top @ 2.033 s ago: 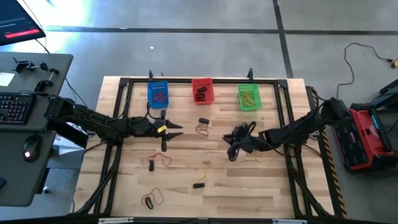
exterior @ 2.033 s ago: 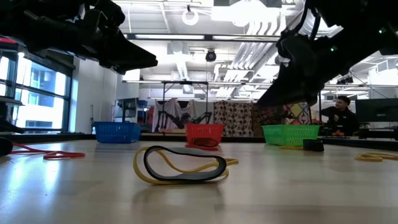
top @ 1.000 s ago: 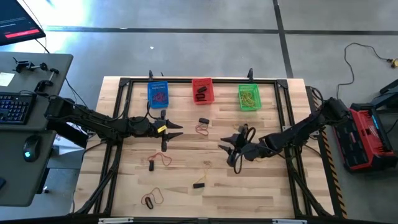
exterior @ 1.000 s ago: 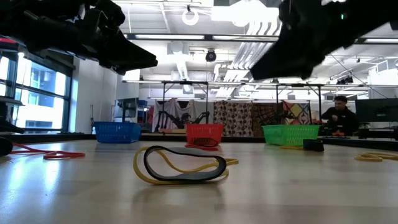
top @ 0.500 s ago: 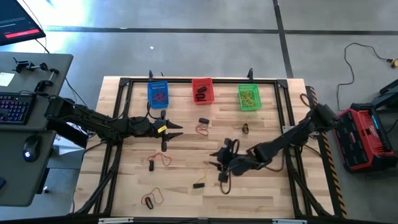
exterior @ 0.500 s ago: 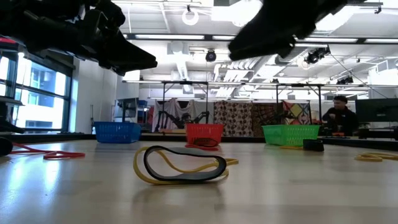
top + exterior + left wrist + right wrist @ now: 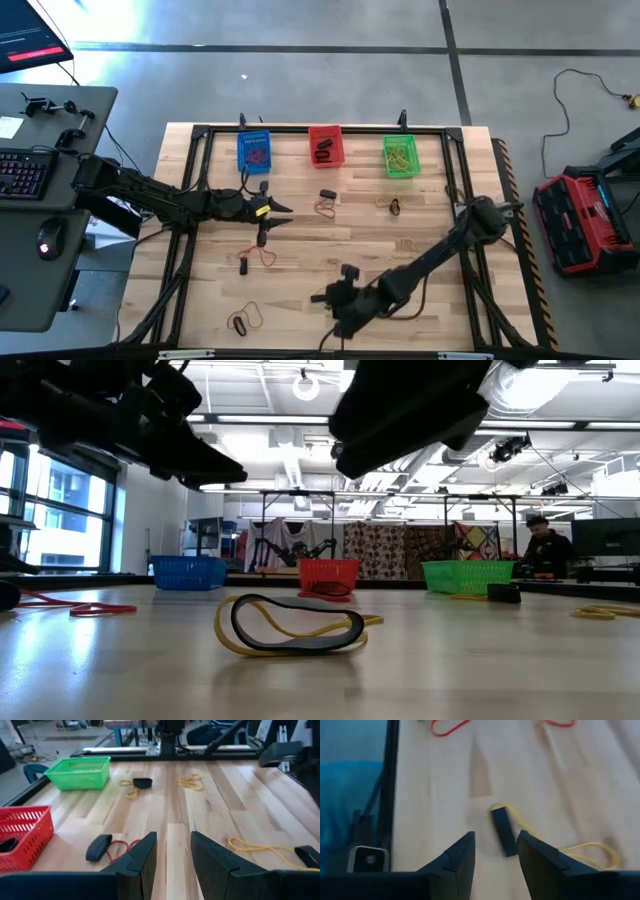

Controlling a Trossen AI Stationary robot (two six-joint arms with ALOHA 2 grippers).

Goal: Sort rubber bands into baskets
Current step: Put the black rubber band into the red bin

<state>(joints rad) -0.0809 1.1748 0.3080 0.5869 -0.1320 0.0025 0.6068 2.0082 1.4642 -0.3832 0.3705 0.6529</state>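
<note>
Right gripper (image 7: 335, 300) hangs low over the near-centre of the table (image 7: 420, 300), fingers parted and holding nothing. A black rubber band (image 7: 503, 830) linked with a yellow band (image 7: 580, 849) lies on the wood just ahead of its fingertips, apart from them (contact not seen). Left gripper (image 7: 268, 215) waits above the table's left-centre, also parted and empty; a black-and-red band pair (image 7: 102, 848) lies near its fingers. Blue basket (image 7: 254, 151), red basket (image 7: 325, 146) and green basket (image 7: 400, 156) stand along the far edge.
</note>
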